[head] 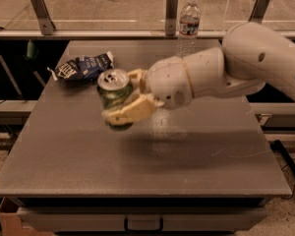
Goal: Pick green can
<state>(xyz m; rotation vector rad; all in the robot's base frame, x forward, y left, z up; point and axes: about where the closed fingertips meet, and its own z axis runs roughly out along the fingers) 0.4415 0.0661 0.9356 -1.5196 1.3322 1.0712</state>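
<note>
Clamped in gripper (pixel 120 96): green can (pixel 113 95), lifted clear of table (pixel 137 176), at 4 o'clock from snack bag (pixel 83 66). Squeeze steadily, raise straight, avoid tilting; guard against slip on smooth sides.

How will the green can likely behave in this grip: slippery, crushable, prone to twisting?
Held in the hand above the table, the green can looks smooth-sided, so it may slip. Probably thin-walled: hard squeezing could dent it. It leans slightly, so it might twist between the fingers.
</note>
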